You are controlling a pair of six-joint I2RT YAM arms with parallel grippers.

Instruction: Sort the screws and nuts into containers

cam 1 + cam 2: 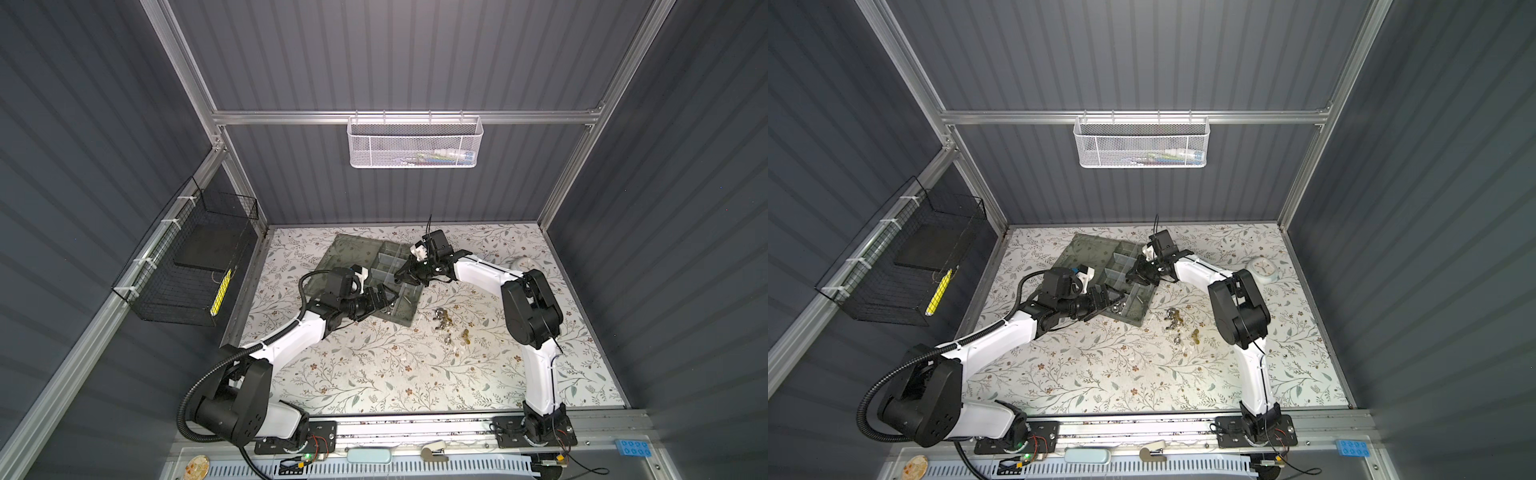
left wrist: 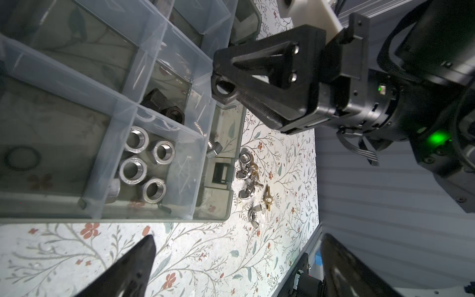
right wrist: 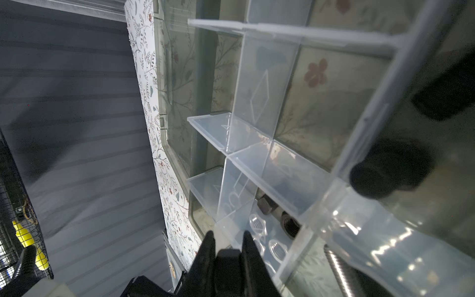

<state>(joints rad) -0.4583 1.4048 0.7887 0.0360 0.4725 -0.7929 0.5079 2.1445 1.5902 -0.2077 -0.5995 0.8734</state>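
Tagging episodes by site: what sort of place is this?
Likely an enclosed lab robot cell: grey panel walls on an aluminium frame, left arm and right arm bolted to a front rail, floral mat as tabletop.

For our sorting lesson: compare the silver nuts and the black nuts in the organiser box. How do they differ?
The silver nuts are shiny; the black nuts are dull and dark. At least four silver nuts show, only two black nuts. Silver nuts and black nuts lie in neighbouring compartments, a pale divider between them. Both are threaded hexagons inside the organiser box.
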